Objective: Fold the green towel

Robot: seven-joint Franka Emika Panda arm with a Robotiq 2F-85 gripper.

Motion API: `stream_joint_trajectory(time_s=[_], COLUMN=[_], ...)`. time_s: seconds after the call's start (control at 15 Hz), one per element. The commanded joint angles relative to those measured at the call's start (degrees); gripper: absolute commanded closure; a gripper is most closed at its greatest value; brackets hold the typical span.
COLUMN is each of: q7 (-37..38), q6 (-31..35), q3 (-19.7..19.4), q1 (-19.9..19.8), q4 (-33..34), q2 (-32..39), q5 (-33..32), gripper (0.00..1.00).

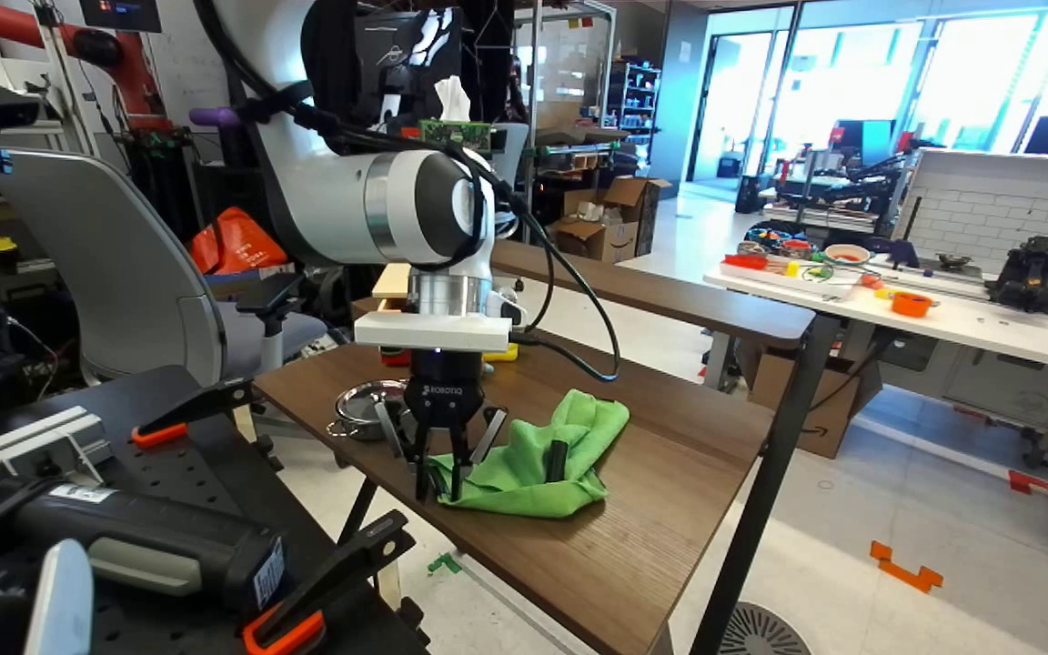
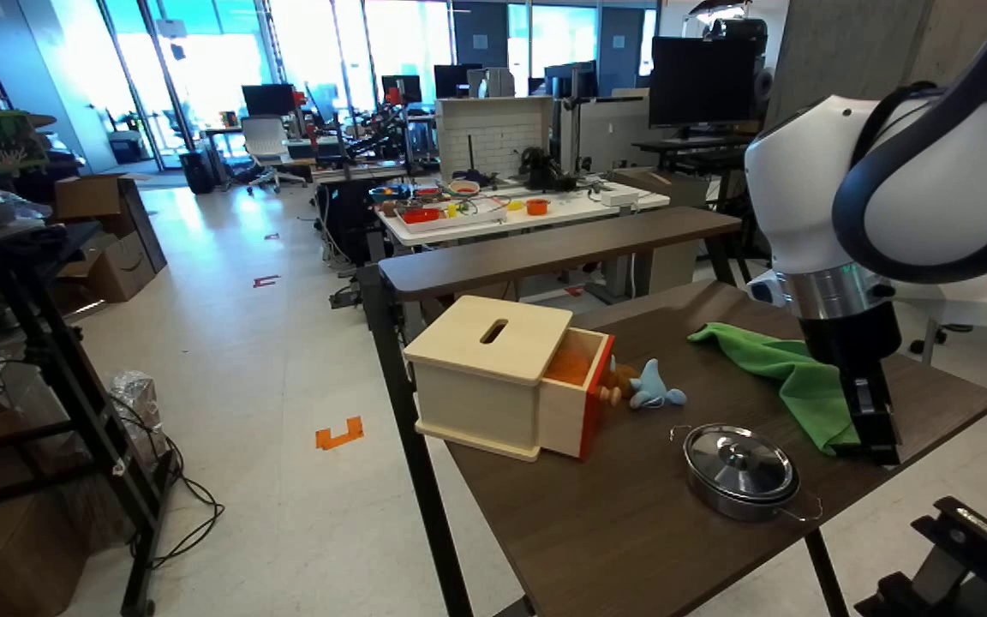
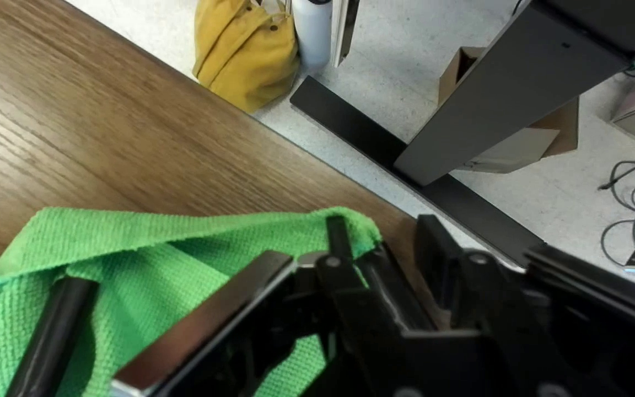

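The tool (image 1: 438, 492), released and parted at its tips, points downward at the lower centre in an exterior view, beside the left end of the rumpled green towel (image 1: 508, 478), which lies on the brown surface (image 1: 665, 509), a lidded metal pot (image 1: 362, 413) standing farther left.
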Motion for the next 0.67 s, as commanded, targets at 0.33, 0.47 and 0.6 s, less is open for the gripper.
stream_joint_trajectory(time_s=[0.33,0.47,0.6], q7=[-0.82,0.16,0.92], q6=[-3.80,-3.24,-2.99], q3=[-1.71,-1.90,-2.01], q1=[2.04,2.73,3.44], q4=[2.91,1.03,-1.07], q2=[1.10,-0.90,-3.63], q5=[-0.03,-0.55,-0.90], gripper=[0.99,0.99,0.99])
